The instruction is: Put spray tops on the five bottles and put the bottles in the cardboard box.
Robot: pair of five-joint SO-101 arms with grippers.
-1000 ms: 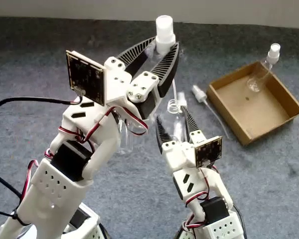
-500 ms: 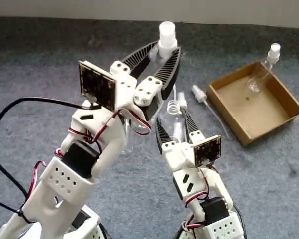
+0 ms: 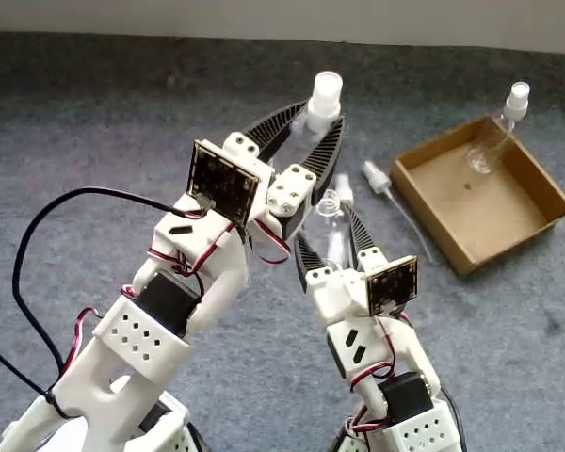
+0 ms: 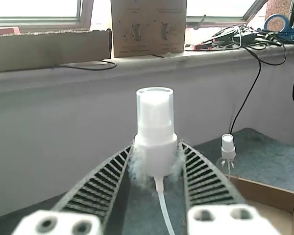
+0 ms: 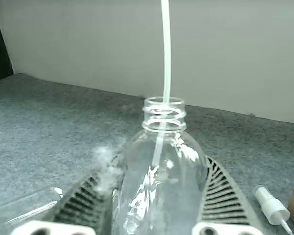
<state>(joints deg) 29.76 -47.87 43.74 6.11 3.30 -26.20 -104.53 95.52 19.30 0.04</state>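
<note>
Step in hand: you are mating one spray top (image 3: 323, 97) with one bottle (image 3: 331, 231); by my judgement this is the insertion, not yet the seating.
Left gripper (image 3: 317, 121): its fingers are clenched on the collar of the spray top, which is lifted at 12 o'clock from the bottle neck in the high view.
Right gripper (image 3: 330, 234): its fingers grasp the clear bottle on both sides of the body and hold it upright, neck free.
Next move: you probably need to lower the top straight along the tube (image 5: 164, 49) until the collar meets the threads, then press or turn it. A tilt could jam the tube.
Cardboard box (image 3: 435, 229): it lies at 3 o'clock from the held bottle. One finished bottle (image 3: 494, 141) leans inside at the far corner.
Loose top (image 3: 377, 177): it rests on the carpet between 1 and 2 o'clock from the held bottle.
Right wrist view: it shows you the tube passing through the neck into the bottle, which the high view does not make clear.
Left wrist view: it shows the grip on the collar, under the clear cap (image 4: 155, 105).
</note>
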